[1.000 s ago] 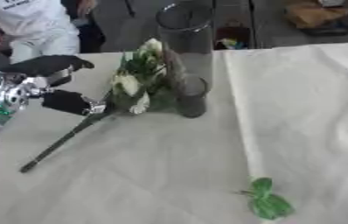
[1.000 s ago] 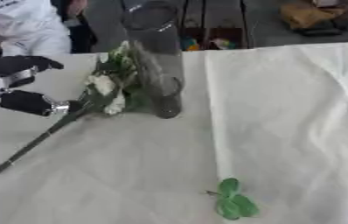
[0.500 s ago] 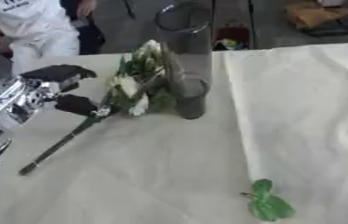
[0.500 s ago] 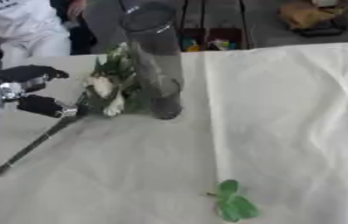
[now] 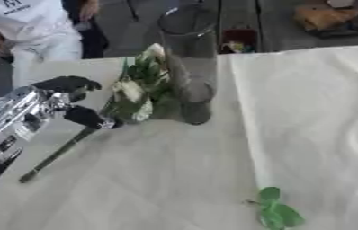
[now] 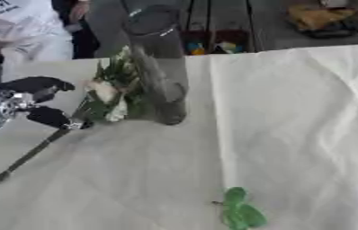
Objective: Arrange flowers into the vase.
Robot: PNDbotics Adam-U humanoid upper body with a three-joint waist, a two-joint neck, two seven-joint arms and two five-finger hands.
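White-clothed table [image 5: 308, 112], then the tall clear glass vase [image 5: 188, 67] near the back. The long-stemmed white flower with green leaves [image 5: 131, 96] lies flat, its head against the vase. The black-and-silver left hand [image 5: 52, 105] is open above the stem. A careless lift could tip the vase. A small loose green leaf sprig [image 5: 275, 211] lies up front.
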